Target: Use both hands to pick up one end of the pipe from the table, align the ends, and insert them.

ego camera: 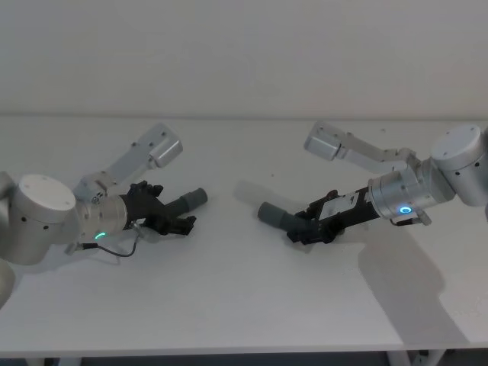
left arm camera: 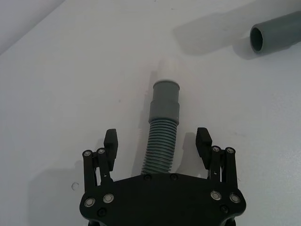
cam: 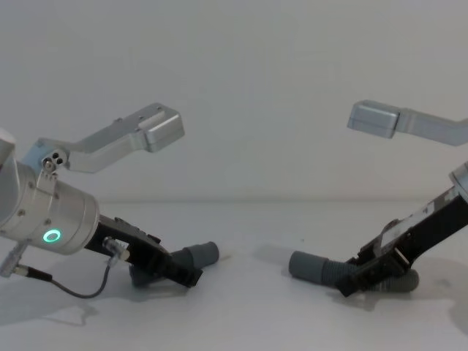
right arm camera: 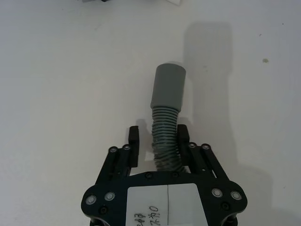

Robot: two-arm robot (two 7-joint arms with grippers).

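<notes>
Two grey corrugated pieces of the pipe lie on the white table (ego camera: pixel 244 305). The left piece (left arm camera: pixel 162 146) ends in a smooth cuff (left arm camera: pixel 165 101) with a whitish tip (left arm camera: pixel 165 70). My left gripper (left arm camera: pixel 157 141) stands open astride its ribbed part, fingers clear on both sides; the cuff (ego camera: pixel 194 200) points toward the centre. The right piece (right arm camera: pixel 164 136) ends in a plain cuff (right arm camera: pixel 168 87), whose hollow socket end (left arm camera: pixel 275 33) shows in the left wrist view. My right gripper (right arm camera: pixel 159 141) is open astride its ribbed part, low over the table (ego camera: pixel 301 227).
A bare stretch of table separates the two cuffs (ego camera: pixel 229 210). The table's far edge meets a plain wall (ego camera: pixel 244 116). A thin black cable (ego camera: pixel 114 252) loops beside the left wrist.
</notes>
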